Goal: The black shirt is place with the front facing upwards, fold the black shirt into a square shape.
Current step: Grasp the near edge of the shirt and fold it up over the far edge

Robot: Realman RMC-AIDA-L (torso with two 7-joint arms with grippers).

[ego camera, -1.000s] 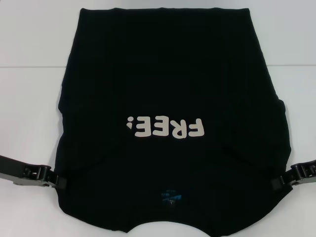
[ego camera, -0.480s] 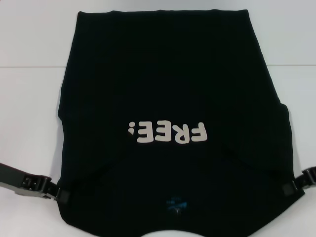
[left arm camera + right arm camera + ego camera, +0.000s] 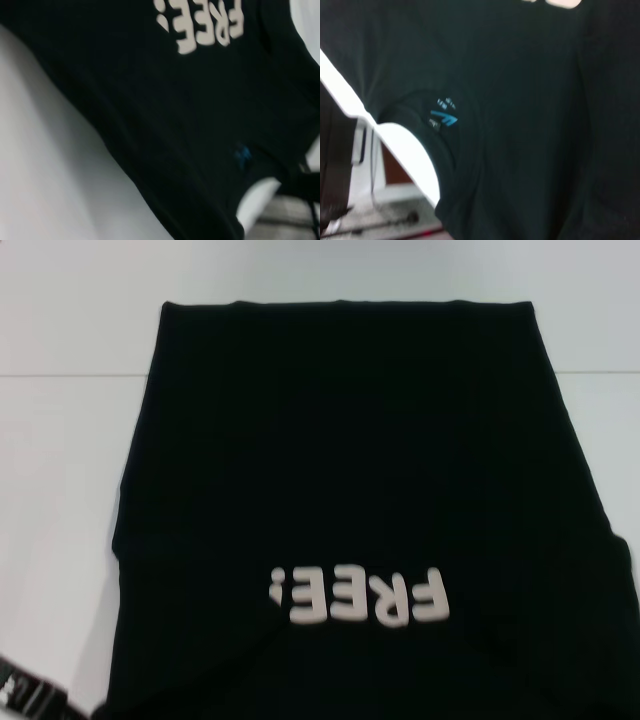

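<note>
- The large black fabric shirt [image 3: 350, 490] with cream "FREE!" lettering [image 3: 358, 596] lies on the white counter [image 3: 60, 440].
- My left end effector [image 3: 30, 698] sits at the shirt's near corner; it is pinching the cloth.
- My right end effector is out of view.
- The cloth looks soft, light and limp; best pinched at the shoulder edges.

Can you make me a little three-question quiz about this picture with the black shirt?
1. True or false: the letters on the black shirt look upside down in the head view.
2. Which colour is the small label by the neck hole? A) red B) blue C) yellow
3. Fill in: the shirt lies on a ___ table.

Key
1. True. The word FREE! is flipped there, with the collar end nearest the robot.
2. B, blue.
3. White.
</note>
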